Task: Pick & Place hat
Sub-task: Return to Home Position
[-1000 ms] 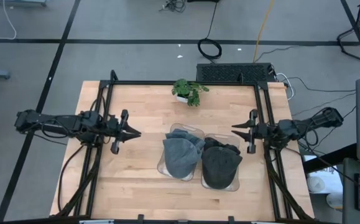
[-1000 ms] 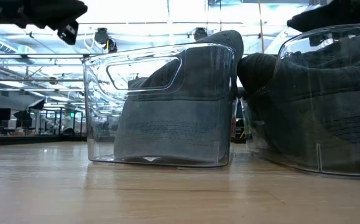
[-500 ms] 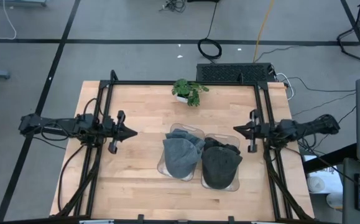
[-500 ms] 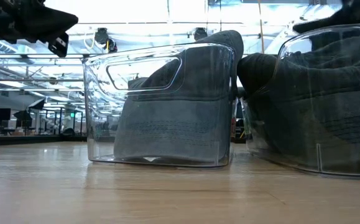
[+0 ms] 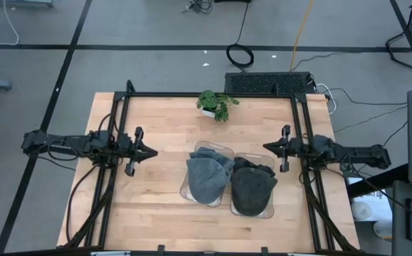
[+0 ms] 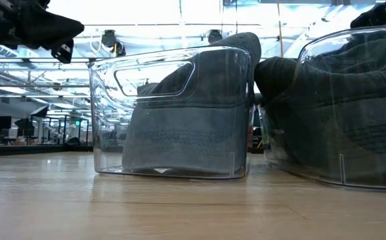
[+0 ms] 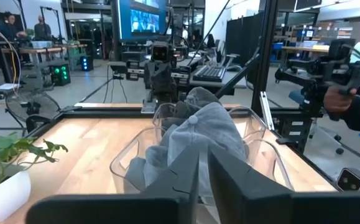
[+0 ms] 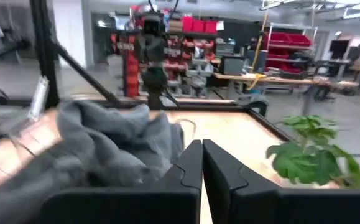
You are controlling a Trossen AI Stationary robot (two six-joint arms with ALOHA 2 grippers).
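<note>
Both arms stretch out level over the table [image 5: 156, 210], one from each side, pointing inward at each other. The left gripper [image 5: 151, 151] hangs above bare wood, well apart from the left clear bin [image 5: 185, 190]. Its fingers are drawn together with nothing between them. The right gripper [image 5: 268, 147] hangs near the back corner of the right clear bin [image 5: 270, 208], clear of it. It is likewise pinched closed and empty.

The gray caps [image 5: 206, 178] are piled in the left bin, heaped above its rim. Darker caps [image 5: 252, 186] fill the right bin. The two bins stand side by side in the middle of the table, toward its front edge. I cannot tell whether their walls touch.

A potted plant [image 5: 216, 104] stands at the back edge, between the arms. A black frame [image 5: 170, 94] runs along the back and down both sides beneath the arms. Open wood lies between the left gripper and its bin and across the front left of the table. The gap on the right side is narrower.
</note>
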